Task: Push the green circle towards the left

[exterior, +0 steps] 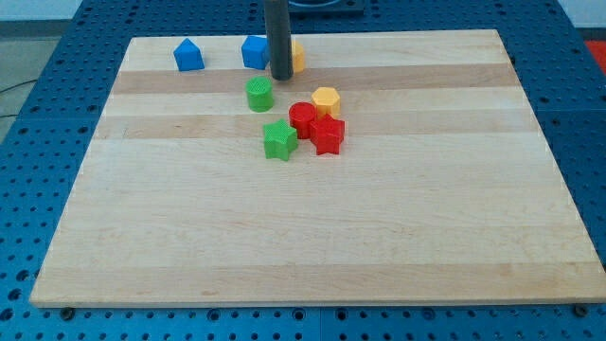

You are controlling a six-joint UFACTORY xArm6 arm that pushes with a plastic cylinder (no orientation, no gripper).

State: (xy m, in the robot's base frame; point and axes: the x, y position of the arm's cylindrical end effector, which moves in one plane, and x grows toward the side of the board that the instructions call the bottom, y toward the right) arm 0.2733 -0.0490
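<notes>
My tip [281,76] sits just above-right of the green circle [259,94] on the surface [303,237], barely apart; there is no claw, so nothing is grasped.

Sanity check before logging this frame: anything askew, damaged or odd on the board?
Nothing stands out. All blocks sit flat on the wooden board. My tip is just above and right of the green circle, partly hiding a blue block and a yellow block behind the rod.
</notes>
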